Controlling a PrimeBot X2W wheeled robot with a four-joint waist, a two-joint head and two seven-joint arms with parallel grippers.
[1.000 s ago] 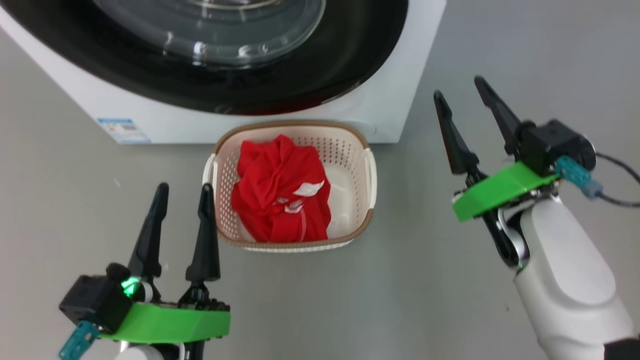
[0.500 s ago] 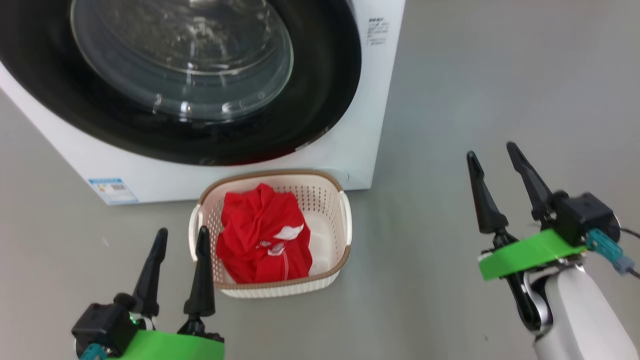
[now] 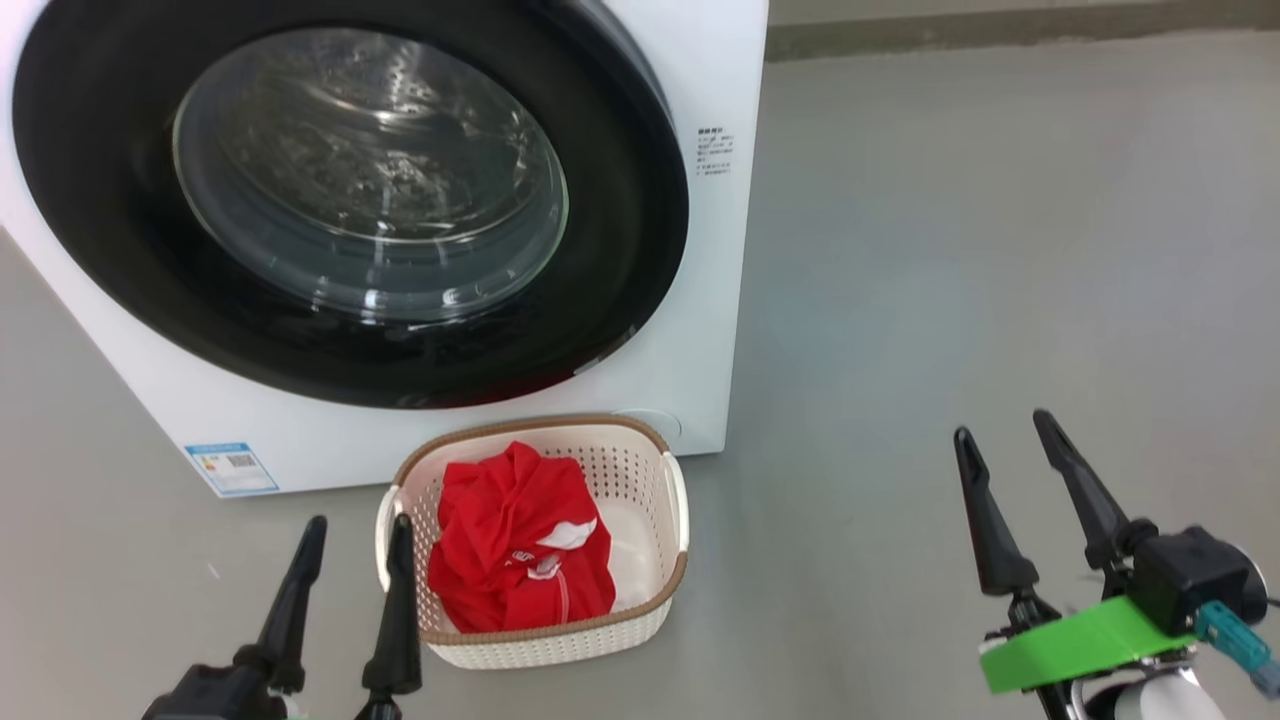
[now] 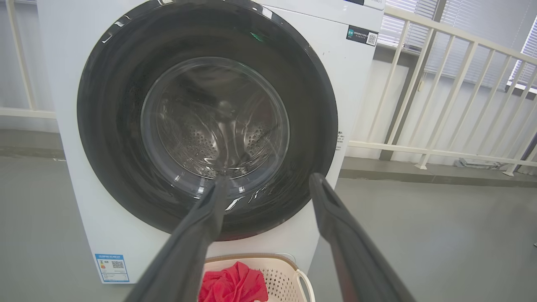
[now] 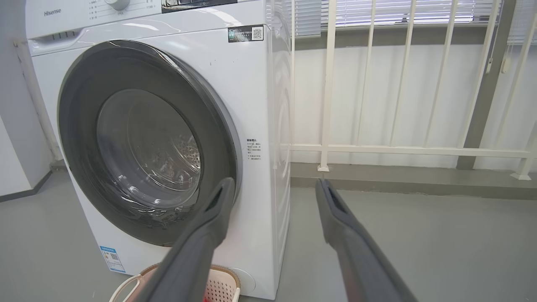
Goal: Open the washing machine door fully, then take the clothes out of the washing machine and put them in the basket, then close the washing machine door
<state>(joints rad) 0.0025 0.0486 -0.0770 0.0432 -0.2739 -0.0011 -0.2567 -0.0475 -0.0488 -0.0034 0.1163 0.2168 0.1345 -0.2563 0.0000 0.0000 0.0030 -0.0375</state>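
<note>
The white washing machine (image 3: pixel 715 90) fills the upper left of the head view, and its black-rimmed glass door (image 3: pixel 620 250) lies shut flat against the front. On the floor just before it stands the cream basket (image 3: pixel 672 580) with the red clothes (image 3: pixel 510 560) bundled inside. My left gripper (image 3: pixel 358 532) is open and empty, its fingertips just left of the basket. Far to the right, over bare floor, my right gripper (image 3: pixel 1002 426) is open and empty too. In the left wrist view my left gripper (image 4: pixel 268 180) points at the door (image 4: pixel 109 126), with the basket (image 4: pixel 300 272) and clothes (image 4: pixel 233 287) below. The right wrist view has my right gripper (image 5: pixel 273 184) beside the machine's (image 5: pixel 251 84) right corner.
A blue sticker (image 3: pixel 230 467) marks the machine's lower left front. A white railing (image 5: pixel 398 149) and a low kerb (image 5: pixel 419 180) run behind and to the right of the machine. Grey floor (image 3: pixel 950 250) spreads out to the right.
The head camera has tilted up, so the machine, basket and both grippers sit lower in the picture. Both grippers stay open and empty; the right one has moved farther out to the right.
</note>
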